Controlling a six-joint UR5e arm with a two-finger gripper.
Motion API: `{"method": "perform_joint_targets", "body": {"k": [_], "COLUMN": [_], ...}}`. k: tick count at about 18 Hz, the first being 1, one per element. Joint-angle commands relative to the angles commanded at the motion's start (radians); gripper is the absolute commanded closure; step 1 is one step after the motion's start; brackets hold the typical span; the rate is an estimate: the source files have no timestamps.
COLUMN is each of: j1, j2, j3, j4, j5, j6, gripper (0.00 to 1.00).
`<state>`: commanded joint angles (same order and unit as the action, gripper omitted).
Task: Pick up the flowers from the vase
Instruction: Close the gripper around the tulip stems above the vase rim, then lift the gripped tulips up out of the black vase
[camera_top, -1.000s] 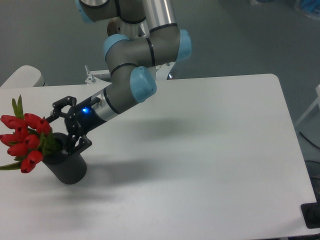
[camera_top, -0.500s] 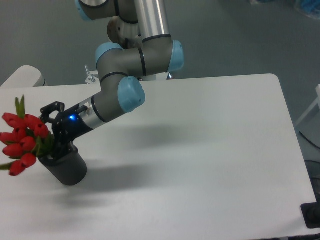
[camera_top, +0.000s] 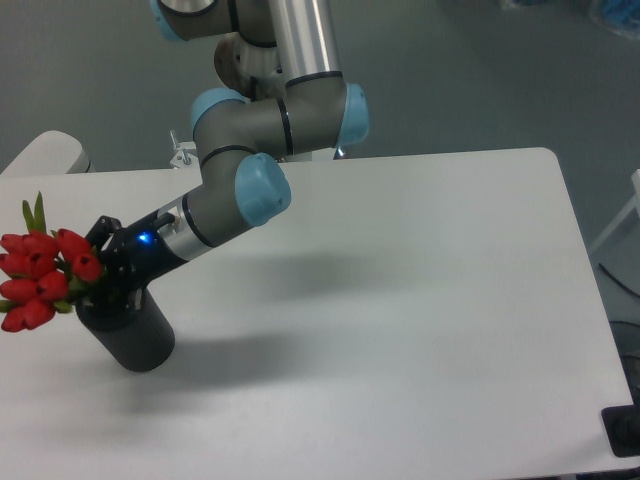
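One arm, one gripper (camera_top: 100, 268), down at the far left edge of the white table (camera_top: 420, 300). One dark grey vase (camera_top: 130, 330), leaning left. One bunch of flowers (camera_top: 40, 278) w/ approx. 10 red buds showing, sticking out of the vase mouth to the left. Fingers closed in around the stems right at the rim; looks clenched on them.

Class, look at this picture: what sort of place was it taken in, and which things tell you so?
Probably a robotics lab or test room. A jointed robot arm stands at a plain white table on a bare grey floor, working at a staged vase of flowers.
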<state>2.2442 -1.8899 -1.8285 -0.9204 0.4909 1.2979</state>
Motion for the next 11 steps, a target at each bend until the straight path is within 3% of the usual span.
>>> {"method": "perform_joint_targets", "body": {"k": [5, 11], "j1": [0.052, 0.120], "j2": [0.017, 0.023], "j3": [0.017, 0.023], "j4": [0.006, 0.006], "j5": [-0.014, -0.168], "j6": [-0.038, -0.103], "gripper": [0.85, 0.85]}}
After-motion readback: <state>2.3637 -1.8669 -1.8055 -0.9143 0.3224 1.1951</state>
